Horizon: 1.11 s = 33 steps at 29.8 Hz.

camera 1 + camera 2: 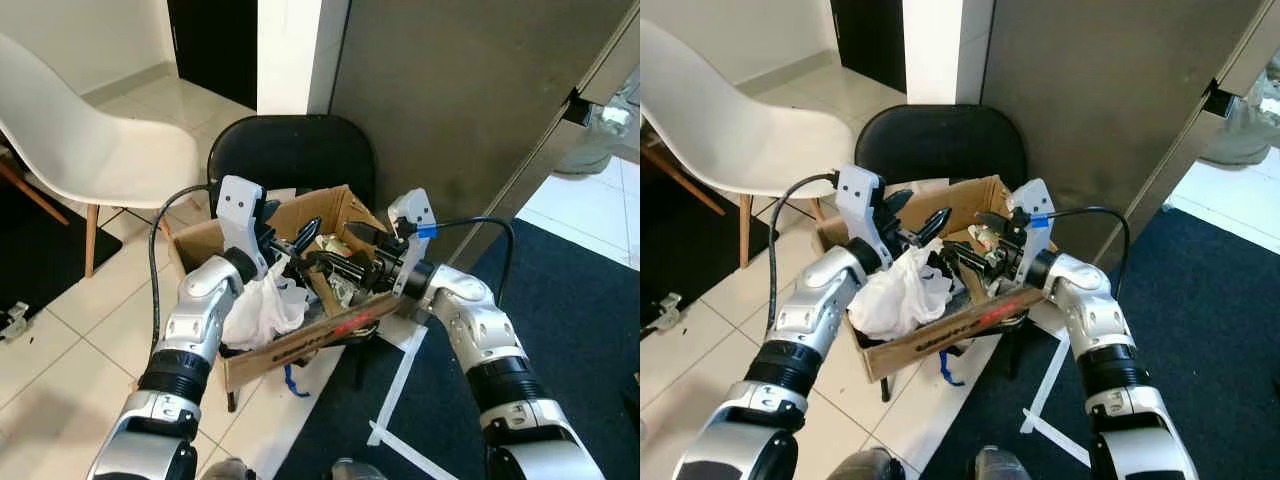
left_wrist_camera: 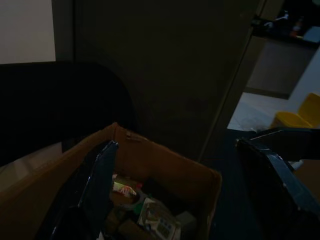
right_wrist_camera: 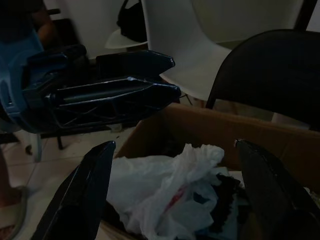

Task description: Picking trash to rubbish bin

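Observation:
A brown cardboard box [image 1: 310, 340] of trash rests on a black chair [image 1: 290, 150]. A crumpled white plastic bag [image 1: 265, 305] lies in its near left part, with dark scraps and small packets [image 2: 155, 220] deeper in. My left gripper [image 1: 290, 240] hovers open over the box's left side, just above the bag. My right gripper [image 1: 345, 250] hovers open over the right side, pointing toward the left one. In the right wrist view the bag [image 3: 165, 190] lies below the spread fingers [image 3: 85, 190], and the left gripper [image 3: 125, 90] shows beyond. Nothing is held.
A white plastic chair [image 1: 90, 140] stands to the left on pale floor tiles. A tall grey panel [image 1: 450, 90] rises right behind the black chair. A dark blue carpet [image 1: 580, 300] covers the floor on the right, with white tape strips [image 1: 400, 390] at its edge.

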Available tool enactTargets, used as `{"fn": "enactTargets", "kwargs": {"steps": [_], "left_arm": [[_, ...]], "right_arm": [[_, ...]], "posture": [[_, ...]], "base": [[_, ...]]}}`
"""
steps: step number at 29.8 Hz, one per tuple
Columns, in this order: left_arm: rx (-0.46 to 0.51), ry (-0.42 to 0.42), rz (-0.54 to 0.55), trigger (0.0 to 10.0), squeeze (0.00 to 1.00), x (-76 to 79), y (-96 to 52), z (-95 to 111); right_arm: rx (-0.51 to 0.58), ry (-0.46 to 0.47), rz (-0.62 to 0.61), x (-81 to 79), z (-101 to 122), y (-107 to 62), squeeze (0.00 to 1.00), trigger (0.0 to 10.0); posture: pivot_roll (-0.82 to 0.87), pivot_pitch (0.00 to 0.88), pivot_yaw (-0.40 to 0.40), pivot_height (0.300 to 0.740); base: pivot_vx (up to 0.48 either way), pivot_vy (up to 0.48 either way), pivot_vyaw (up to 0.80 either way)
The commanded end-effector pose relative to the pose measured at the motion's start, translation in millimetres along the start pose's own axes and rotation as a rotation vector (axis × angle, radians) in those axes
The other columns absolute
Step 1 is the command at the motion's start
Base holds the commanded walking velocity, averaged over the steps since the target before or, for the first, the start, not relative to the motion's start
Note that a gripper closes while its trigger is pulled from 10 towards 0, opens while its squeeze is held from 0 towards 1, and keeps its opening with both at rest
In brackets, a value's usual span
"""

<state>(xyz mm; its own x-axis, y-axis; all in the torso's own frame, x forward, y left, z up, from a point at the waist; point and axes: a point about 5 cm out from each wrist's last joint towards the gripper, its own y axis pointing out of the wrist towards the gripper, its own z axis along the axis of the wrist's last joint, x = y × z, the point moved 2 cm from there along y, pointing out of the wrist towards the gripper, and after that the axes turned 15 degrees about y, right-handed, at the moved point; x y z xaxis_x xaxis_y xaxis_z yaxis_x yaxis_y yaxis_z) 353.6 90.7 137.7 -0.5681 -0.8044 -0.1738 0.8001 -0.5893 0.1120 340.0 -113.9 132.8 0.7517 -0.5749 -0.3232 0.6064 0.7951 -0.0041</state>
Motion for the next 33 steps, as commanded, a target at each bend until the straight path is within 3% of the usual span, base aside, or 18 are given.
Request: {"fn": "enactTargets", "kwargs": {"steps": [1, 23, 26, 33], "left_arm": [[-0.004, 0.002, -0.017, 10.0, 0.00, 3.6, 2.9, 0.5], [-0.012, -0.007, -0.015, 10.0, 0.00, 3.2, 3.1, -1.6], [-0.011, -0.022, -0.005, 10.0, 0.00, 1.8, 3.2, -2.0], [-0.020, -0.020, -0.029, 10.0, 0.00, 4.0, 3.6, -3.8]], "right_arm": [[-0.003, 0.010, -0.017, 3.9, -0.1, -3.3, 0.00, 10.0], [-0.005, 0.016, -0.015, 3.8, -0.1, -2.6, 0.00, 10.0], [-0.009, 0.027, -0.017, 4.1, -0.8, -2.3, 0.00, 10.0], [-0.021, 0.032, -0.018, 4.6, -2.6, -2.1, 0.00, 10.0]], "posture": [[-0.04, 0.000, -0.067, 0.740], [-0.04, 0.000, -0.069, 0.740], [-0.04, 0.000, -0.069, 0.740], [-0.03, 0.000, -0.072, 0.740]], "base": [[0.000, -0.465, 0.00], [0.000, -0.460, 0.00], [0.000, 0.000, 0.00], [0.000, 0.000, -0.78]]}}
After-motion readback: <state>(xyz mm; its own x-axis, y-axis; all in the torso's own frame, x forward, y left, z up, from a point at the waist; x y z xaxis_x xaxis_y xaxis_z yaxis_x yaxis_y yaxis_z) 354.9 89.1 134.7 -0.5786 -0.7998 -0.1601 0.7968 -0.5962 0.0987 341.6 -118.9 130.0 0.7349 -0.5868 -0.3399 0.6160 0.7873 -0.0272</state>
